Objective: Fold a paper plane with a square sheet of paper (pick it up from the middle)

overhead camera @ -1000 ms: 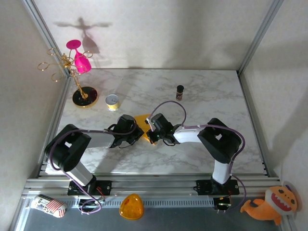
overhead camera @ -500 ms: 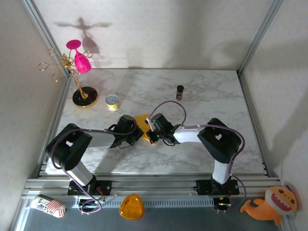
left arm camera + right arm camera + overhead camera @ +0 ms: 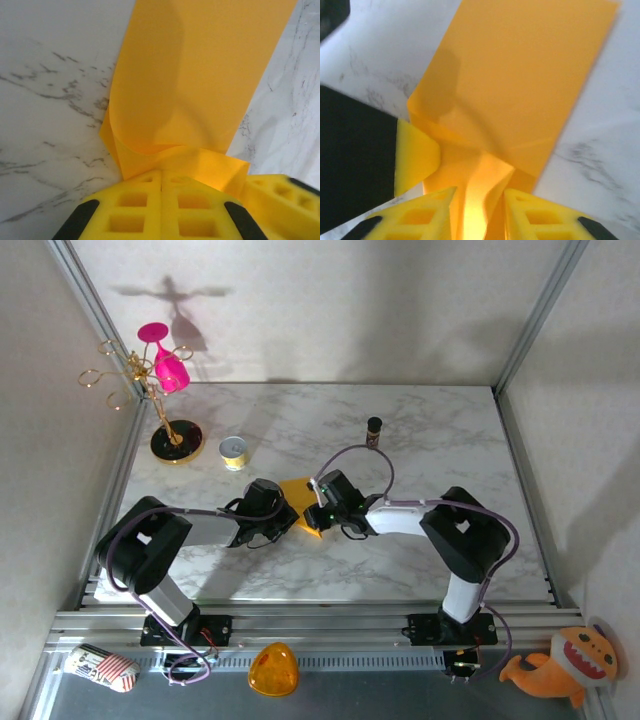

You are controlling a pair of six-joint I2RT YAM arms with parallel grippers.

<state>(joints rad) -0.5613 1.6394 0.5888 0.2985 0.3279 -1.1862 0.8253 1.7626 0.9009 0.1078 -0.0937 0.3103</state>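
Right wrist view: my right gripper has just slackened. Its jaws are now parted around a raised ridge of the square sheet of paper, which they pinched a second ago. My left gripper stays clenched on the sheet's edge, lower centre of its frame. The sheet lies mid-frame on the table. I judge this crease pressed and the next fold due.

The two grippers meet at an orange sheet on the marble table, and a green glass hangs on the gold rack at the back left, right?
Not quite: the glass on the gold rack is pink, not green, as the top external view shows. The rest holds: the left gripper and right gripper meet at the orange sheet on the marble table.
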